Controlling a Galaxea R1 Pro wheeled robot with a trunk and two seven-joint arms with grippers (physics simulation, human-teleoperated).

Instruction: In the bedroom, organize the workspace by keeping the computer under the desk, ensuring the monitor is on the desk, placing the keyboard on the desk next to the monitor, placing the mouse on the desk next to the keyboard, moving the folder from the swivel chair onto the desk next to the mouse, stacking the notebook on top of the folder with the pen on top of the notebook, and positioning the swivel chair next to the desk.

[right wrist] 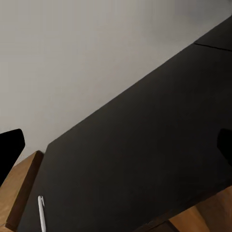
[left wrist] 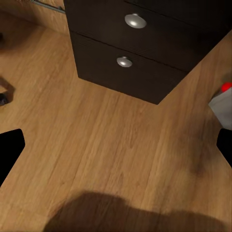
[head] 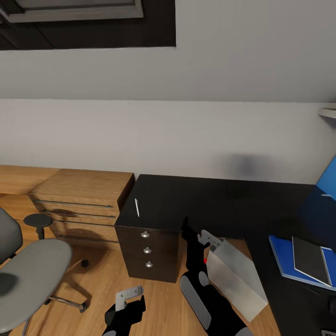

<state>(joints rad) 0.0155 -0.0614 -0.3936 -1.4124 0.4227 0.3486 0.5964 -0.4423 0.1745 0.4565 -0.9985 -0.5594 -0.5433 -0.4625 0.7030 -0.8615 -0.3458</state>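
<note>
No legible text, label, brand name, number or sign appears on any surface, including the worktop point(head: 196, 200), the folder point(head: 282, 261), the notebook point(head: 310, 259), the drawer fronts point(head: 147, 252) and the computer point(head: 235, 275).

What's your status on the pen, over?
Both grippers empty, left and right open. Pen lies on desk, far from notebook on folder. Path clear.

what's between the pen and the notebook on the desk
Only bare black desk top separates the pen from the notebook, which lies on the blue folder; the head view shows it.
</note>
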